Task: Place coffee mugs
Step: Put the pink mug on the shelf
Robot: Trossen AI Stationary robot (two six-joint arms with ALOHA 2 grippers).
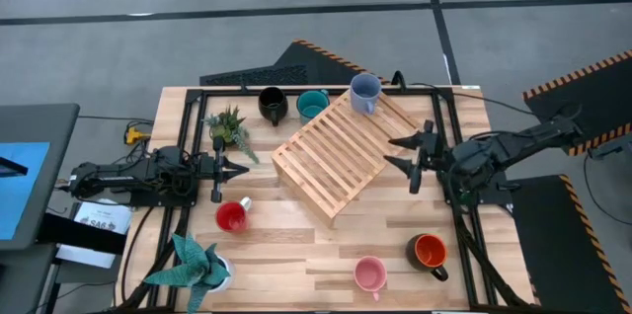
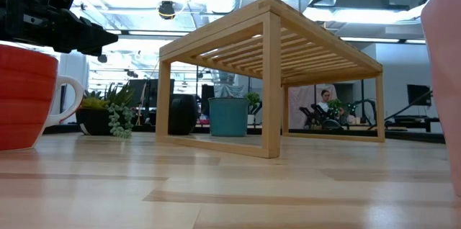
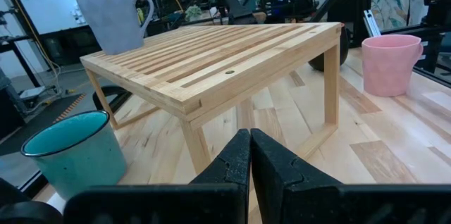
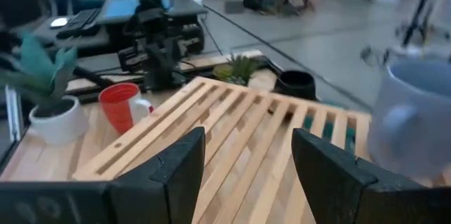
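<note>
The lavender-blue mug (image 1: 364, 94) stands on the far corner of the slatted wooden rack (image 1: 331, 151), also seen as the lavender-blue mug (image 3: 116, 18). The teal mug (image 1: 312, 105) and black mug (image 1: 273, 105) stand on the table behind the rack. The red mug (image 1: 232, 215), pink mug (image 1: 370, 274) and orange-red mug (image 1: 430, 252) stand on the near part of the table. My left gripper (image 1: 240, 169) is shut and empty, left of the rack, its fingers (image 3: 250, 146) together. My right gripper (image 1: 395, 152) is open and empty at the rack's right edge, its gap (image 4: 246, 160) over the slats.
One potted plant (image 1: 229, 126) stands just beyond the left gripper and another (image 1: 197, 265) at the near left corner. Black frame rails (image 1: 454, 146) run along the table's sides. Bare wood lies between the rack and the near mugs.
</note>
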